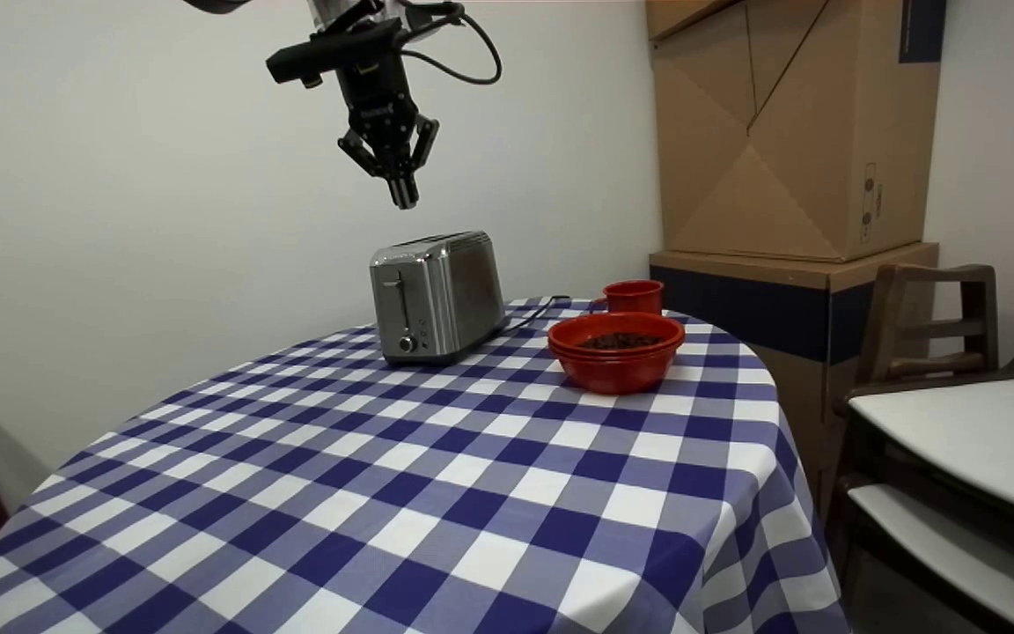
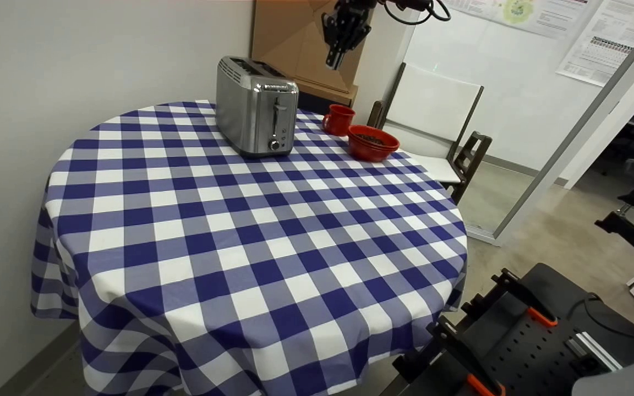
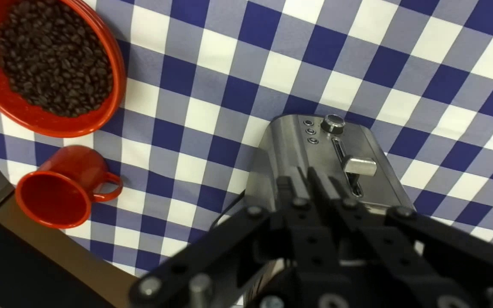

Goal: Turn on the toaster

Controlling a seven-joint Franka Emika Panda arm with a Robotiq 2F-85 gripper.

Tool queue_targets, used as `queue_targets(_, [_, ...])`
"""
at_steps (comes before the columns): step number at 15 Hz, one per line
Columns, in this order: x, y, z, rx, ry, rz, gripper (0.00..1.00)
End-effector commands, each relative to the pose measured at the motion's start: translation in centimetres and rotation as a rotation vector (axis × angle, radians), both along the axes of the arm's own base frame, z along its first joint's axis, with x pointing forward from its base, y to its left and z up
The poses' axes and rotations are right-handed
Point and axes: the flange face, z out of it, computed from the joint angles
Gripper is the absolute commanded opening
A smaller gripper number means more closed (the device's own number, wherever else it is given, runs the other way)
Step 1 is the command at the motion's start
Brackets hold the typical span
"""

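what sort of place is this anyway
Probably a lab or office, perhaps with a corner staged as a kitchen, judging by the printed white paper poster, the flat black panel dotted with holes, and the boxy silver metal toaster.

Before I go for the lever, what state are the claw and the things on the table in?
Claw: closed or nearly so, holding nothing.
Silver toaster: upright, apparently not started.
Toaster lever: up.
Control knob: setting unreadable.
Power cord: trailing; plugged in or not, cannot tell.
Red bowls: nested, upper one holding beans, probably coffee.
Red mug: upright, apparently empty.
Checkered tablecloth: spread, edge hanging.
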Motion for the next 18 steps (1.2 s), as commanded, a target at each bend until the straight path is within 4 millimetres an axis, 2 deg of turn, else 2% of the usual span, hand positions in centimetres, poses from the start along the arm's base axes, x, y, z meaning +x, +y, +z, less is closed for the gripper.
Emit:
queue_targets(1, [2.1,1.8,-0.5,-0.002,-0.02,0.004,0.0])
queue_targets(12, [5.4,5.1,-5.3,-0.007,-0.082,0.003,0.0])
queue_targets(18, [5.6,7.3,-7.0,0.001,-0.086,0.028,0.0])
